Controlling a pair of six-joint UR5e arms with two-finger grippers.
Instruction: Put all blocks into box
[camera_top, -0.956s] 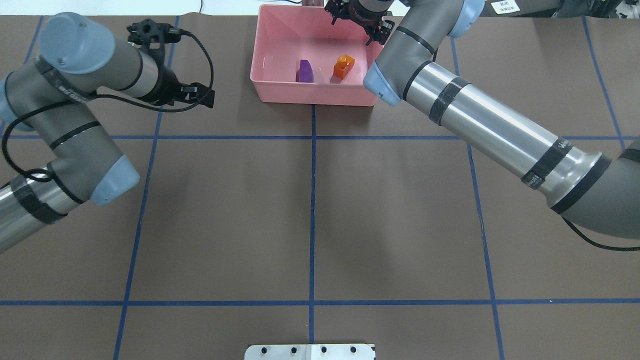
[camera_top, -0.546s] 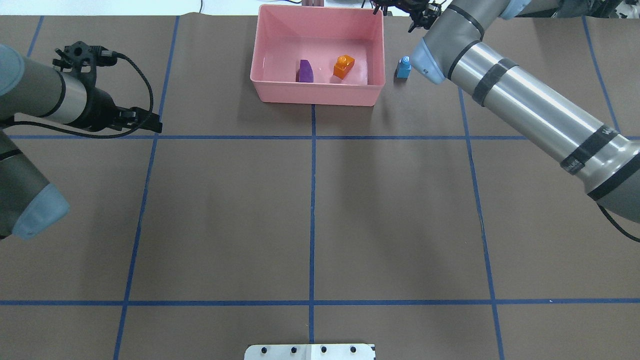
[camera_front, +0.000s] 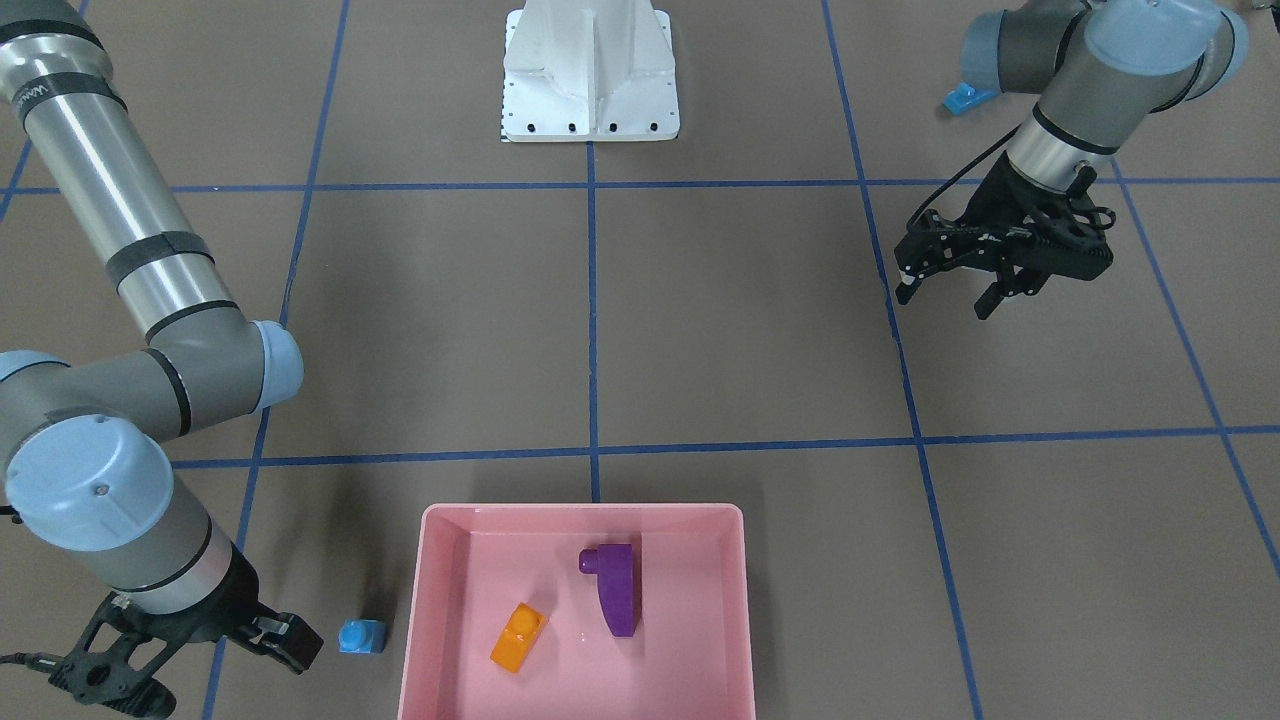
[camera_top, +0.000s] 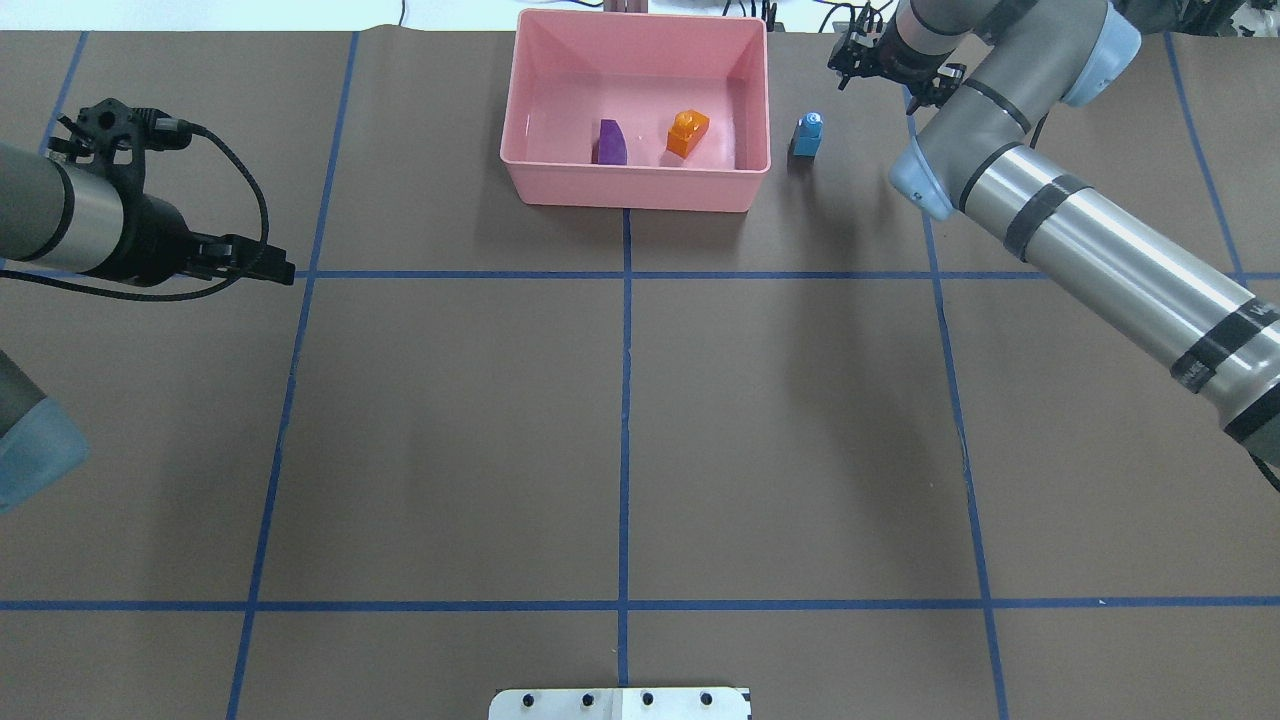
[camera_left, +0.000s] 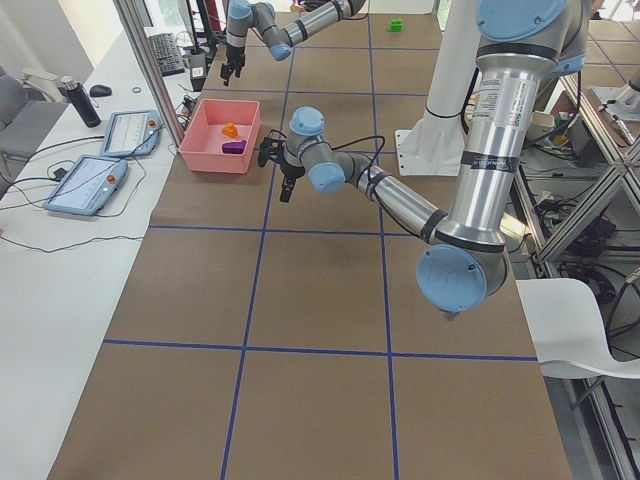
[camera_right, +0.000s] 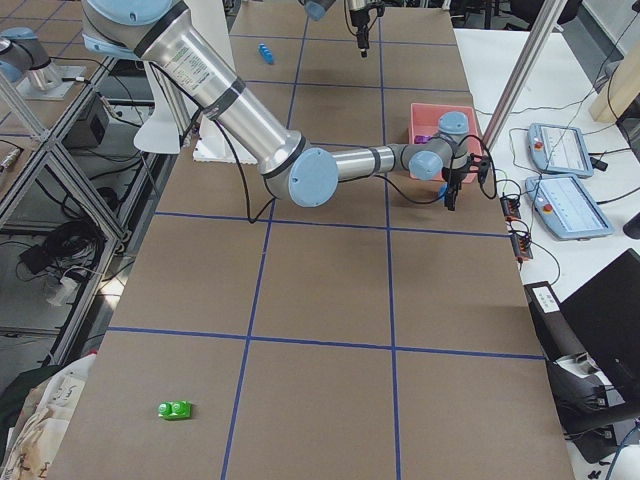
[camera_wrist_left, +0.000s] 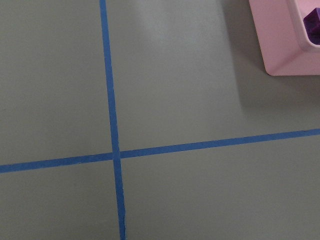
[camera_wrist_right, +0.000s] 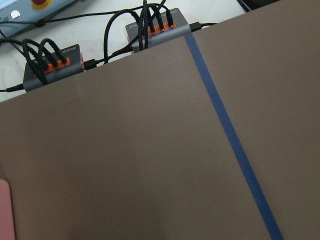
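Note:
The pink box (camera_top: 635, 195) stands at the far middle of the table, at the bottom middle in the front view (camera_front: 580, 514). In it lie the orange brick (camera_top: 687, 132) and the purple sloped brick (camera_top: 611, 142). The small blue brick (camera_top: 807, 134) stands on the table just right of the box. My right gripper (camera_top: 885, 78) is open and empty, right of that brick and apart from it. My left gripper (camera_front: 945, 298) is open and empty over bare table, far left of the box. The long blue bar (camera_right: 265, 52) and the green brick (camera_right: 175, 409) lie far from the box.
The white robot base (camera_front: 590, 75) stands at the near middle edge. Blue tape lines (camera_top: 625, 420) cross the brown table. Cable boxes (camera_wrist_right: 155, 32) and operator tablets (camera_right: 570, 205) lie beyond the far edge. The left wrist view shows the box corner (camera_wrist_left: 290, 45).
My right gripper has moved from over the box to the right, past the small blue brick, which now shows. My left arm has swung left and back from the box.

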